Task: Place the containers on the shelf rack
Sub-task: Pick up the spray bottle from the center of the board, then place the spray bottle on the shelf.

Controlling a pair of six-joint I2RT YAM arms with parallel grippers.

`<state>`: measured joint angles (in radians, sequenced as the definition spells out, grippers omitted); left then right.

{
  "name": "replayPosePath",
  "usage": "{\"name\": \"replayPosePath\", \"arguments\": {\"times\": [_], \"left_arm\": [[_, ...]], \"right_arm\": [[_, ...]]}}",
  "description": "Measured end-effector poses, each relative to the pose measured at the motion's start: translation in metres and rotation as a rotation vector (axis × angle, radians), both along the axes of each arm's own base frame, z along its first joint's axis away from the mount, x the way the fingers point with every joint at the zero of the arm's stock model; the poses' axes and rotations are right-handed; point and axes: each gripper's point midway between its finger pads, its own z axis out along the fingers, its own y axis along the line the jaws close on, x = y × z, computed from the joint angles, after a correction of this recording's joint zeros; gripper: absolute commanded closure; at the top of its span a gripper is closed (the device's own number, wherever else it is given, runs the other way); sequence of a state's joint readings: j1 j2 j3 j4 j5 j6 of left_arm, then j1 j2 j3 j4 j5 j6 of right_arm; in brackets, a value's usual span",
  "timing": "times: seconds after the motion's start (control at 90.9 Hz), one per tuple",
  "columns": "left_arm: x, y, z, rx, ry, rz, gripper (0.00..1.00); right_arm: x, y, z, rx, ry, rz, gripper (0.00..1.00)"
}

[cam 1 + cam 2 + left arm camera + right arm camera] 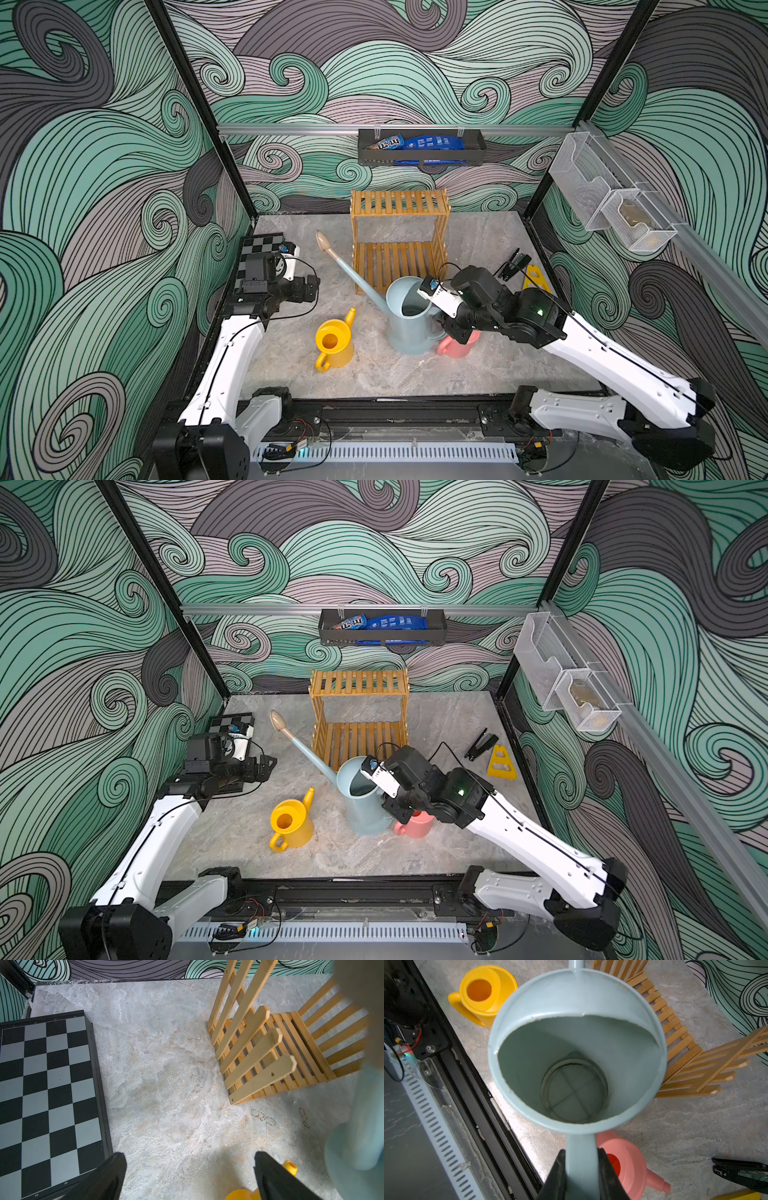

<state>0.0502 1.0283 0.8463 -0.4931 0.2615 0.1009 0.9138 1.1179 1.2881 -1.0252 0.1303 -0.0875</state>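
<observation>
Right claw on the big can's handle: grasp made, lift under way.

My right claw (581,1160) is pinched onto the handle (581,1147) of the pale blue watering can (409,324). The can hangs just off the table (374,378) in front of the shelf rack (399,203), whose two tiers look bare. The pink can (457,345) sits tight beside it under my wrist, and the yellow can (334,338) stands apart on the other side. My left claw (189,1155) gapes wide and empty near the chessboard (47,1084). I judge this the first pick. Next I need the rest of a straight lift clear of the pink can, then a carry to a tier, minding the long spout (322,241) against the rack's posts.
</observation>
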Motion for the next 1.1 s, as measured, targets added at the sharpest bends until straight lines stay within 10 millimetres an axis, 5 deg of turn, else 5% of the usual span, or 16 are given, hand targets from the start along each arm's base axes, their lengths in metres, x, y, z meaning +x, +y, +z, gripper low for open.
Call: {"name": "replayPosePath", "arguments": {"times": [0.385, 0.804, 1.101], "left_arm": [[0.002, -0.001, 0.001, -0.004, -0.008, -0.004, 0.01], [0.001, -0.002, -0.004, -0.009, -0.002, -0.008, 0.01], [0.001, -0.002, -0.004, -0.011, -0.001, -0.007, 0.01]], "right_arm": [[-0.012, 0.002, 0.026, 0.1, 0.153, -0.127, 0.99], [-0.035, -0.011, 0.023, 0.208, 0.357, -0.264, 1.0], [-0.025, -0.022, 0.003, 0.24, 0.495, -0.39, 1.0]]}}
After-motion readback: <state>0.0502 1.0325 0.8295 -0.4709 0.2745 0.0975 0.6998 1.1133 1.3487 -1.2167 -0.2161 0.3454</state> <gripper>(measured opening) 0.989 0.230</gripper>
